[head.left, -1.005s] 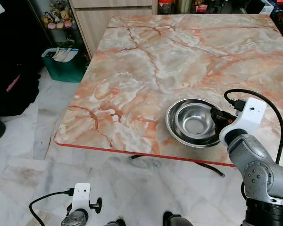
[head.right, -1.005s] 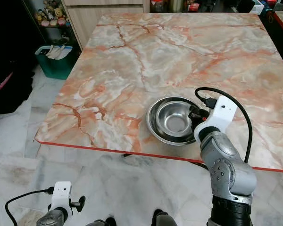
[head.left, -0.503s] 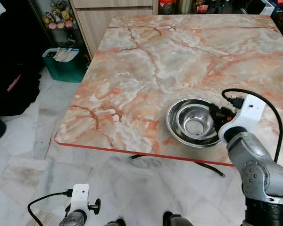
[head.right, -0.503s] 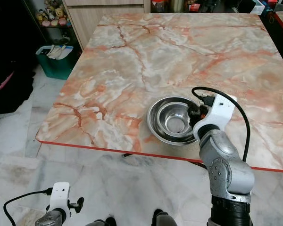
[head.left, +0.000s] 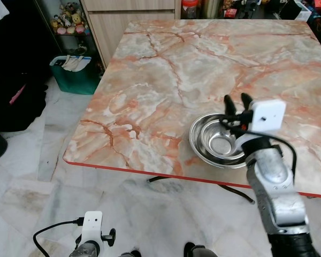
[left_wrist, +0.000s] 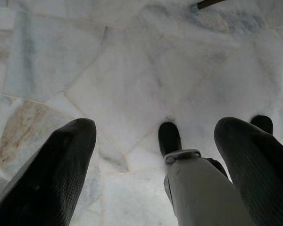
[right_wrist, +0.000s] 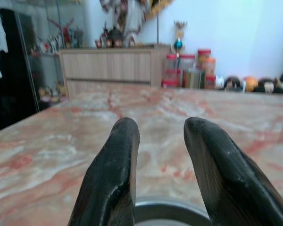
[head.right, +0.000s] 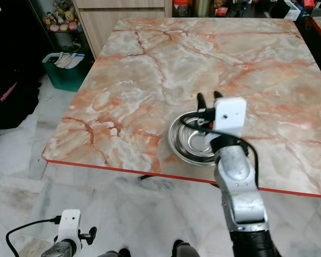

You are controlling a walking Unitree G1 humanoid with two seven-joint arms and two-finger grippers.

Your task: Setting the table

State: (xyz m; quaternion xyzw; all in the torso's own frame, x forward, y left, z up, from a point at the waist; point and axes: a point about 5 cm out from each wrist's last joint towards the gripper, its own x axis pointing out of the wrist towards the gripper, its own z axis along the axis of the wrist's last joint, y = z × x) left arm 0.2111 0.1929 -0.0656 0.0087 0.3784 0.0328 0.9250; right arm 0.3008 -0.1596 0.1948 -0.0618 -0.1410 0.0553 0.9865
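Steel bowls (head.left: 219, 140), nested, sit on the marble table (head.left: 166, 80) just below our right gripper (head.left: 236, 101), which has let go and lifted, fingers slightly apart and empty. We judge them placed. Our left gripper (left_wrist: 155, 155) hangs idle, open.

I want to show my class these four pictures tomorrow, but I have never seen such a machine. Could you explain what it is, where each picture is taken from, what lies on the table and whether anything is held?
It is a humanoid robot with two silver arms, each ending in two black fingers. Two pictures come from cameras on its head, looking down at a marble table. On it, near the front edge, sit nested steel bowls. The right gripper is raised just above them, open and holding nothing. The other two pictures come from wrist cameras looking along the fingers. The left gripper hangs idle over the tiled floor, open and empty too.
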